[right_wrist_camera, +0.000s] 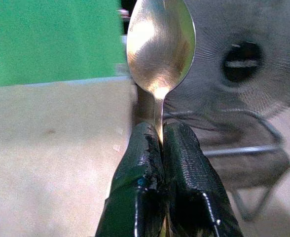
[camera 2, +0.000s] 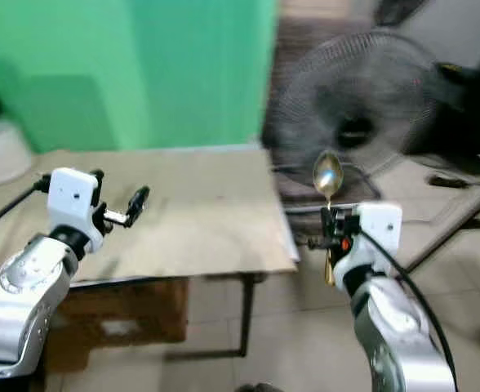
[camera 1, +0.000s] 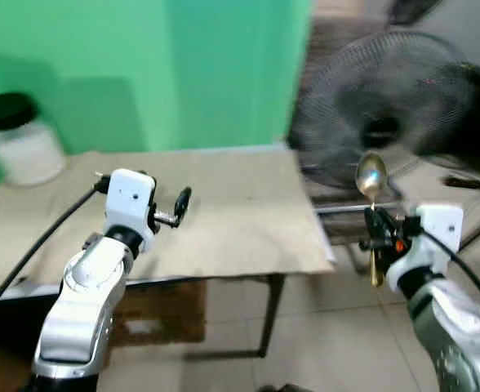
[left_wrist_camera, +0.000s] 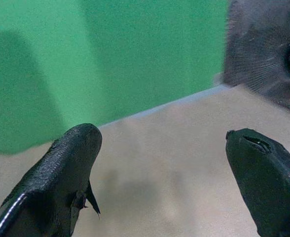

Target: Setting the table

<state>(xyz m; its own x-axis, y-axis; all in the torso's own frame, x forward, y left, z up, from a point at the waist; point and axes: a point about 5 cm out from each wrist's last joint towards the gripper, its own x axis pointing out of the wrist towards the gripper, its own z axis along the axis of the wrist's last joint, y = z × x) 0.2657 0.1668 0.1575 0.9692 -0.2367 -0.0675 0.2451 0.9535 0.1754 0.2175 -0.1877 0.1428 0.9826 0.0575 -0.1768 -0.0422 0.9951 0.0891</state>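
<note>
A gold metal spoon (camera 1: 371, 178) stands upright with its bowl up, held by the handle in my right gripper (camera 1: 378, 222), which is shut on it. That gripper hangs in the air just past the right edge of the beige table (camera 1: 224, 212). In the right wrist view the spoon (right_wrist_camera: 160, 47) rises from between the two closed fingers (right_wrist_camera: 140, 173). My left gripper (camera 1: 181, 204) hovers over the middle of the table, open with nothing between its fingers (left_wrist_camera: 61, 173).
A white jar with a black lid (camera 1: 20, 139) stands at the table's far left corner against the green wall (camera 1: 142, 65). A black standing fan (camera 1: 387, 106) is on the floor to the right of the table. Tiled floor lies below.
</note>
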